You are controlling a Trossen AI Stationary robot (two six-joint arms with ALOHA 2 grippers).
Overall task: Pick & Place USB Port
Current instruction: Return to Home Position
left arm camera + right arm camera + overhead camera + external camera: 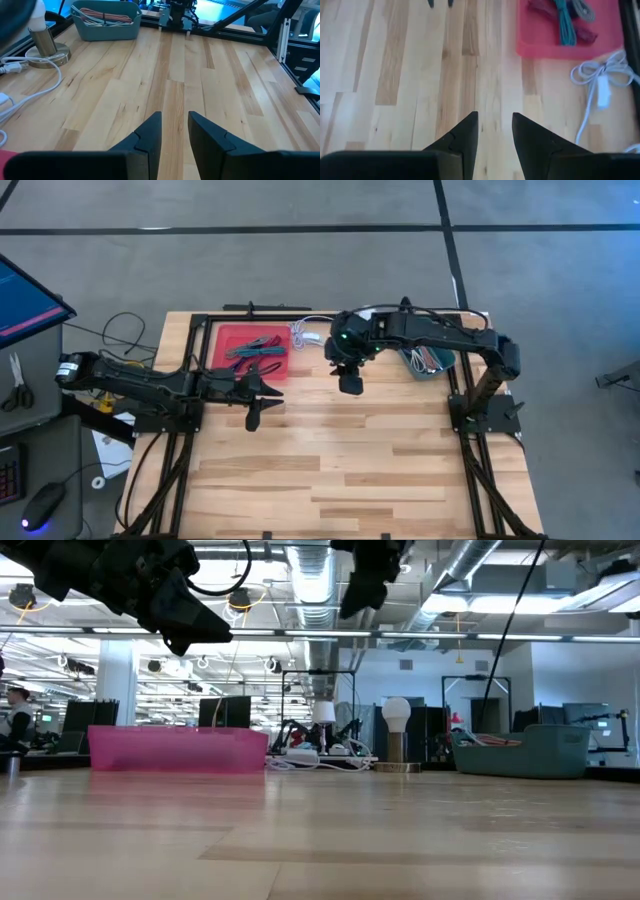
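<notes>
Cables (564,22) are lying in the pink bin (540,47) and more are lying in the blue bin (107,31), both at the desk's (350,470) back edge. The left pincer (175,116) is hanging just in front of the pink bin, clear of it, with its fingers slightly parted and gripping nothing. The right pincer (495,116) is hovering between the two bins, also slightly parted and empty, with the pink bin off to one side. A white cord (600,85) and a lamp (44,42) are sitting between the bins. The whole front half of the pale wood desk is lying bare, giving open room. Both pincers are hanging well above the surface. Ceiling ducts (310,580) and monitors (225,712) are showing in the room behind.
</notes>
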